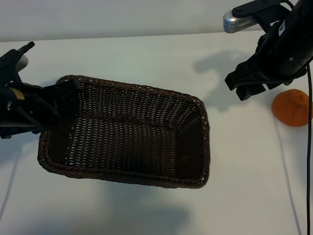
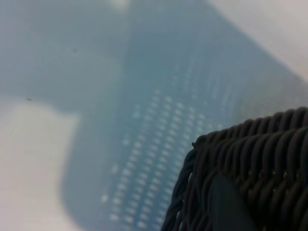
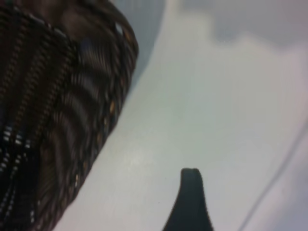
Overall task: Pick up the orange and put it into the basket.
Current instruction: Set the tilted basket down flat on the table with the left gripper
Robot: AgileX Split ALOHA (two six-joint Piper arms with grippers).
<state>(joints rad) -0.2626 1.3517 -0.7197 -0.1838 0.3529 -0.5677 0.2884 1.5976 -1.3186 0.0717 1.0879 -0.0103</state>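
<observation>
Orange (image 1: 292, 107) cut off by exterior view's edge; left pincer (image 1: 68, 90) fingertips hidden against basket (image 1: 161, 183) rim.

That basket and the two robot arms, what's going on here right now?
The left gripper is at the far left corner of the empty wicker basket, apparently gripping its rim; the shadow in the left wrist view suggests that corner is raised off the table. The right gripper hangs open and empty above the table, just beside the orange, which lies outside the basket, not yet picked up.
</observation>
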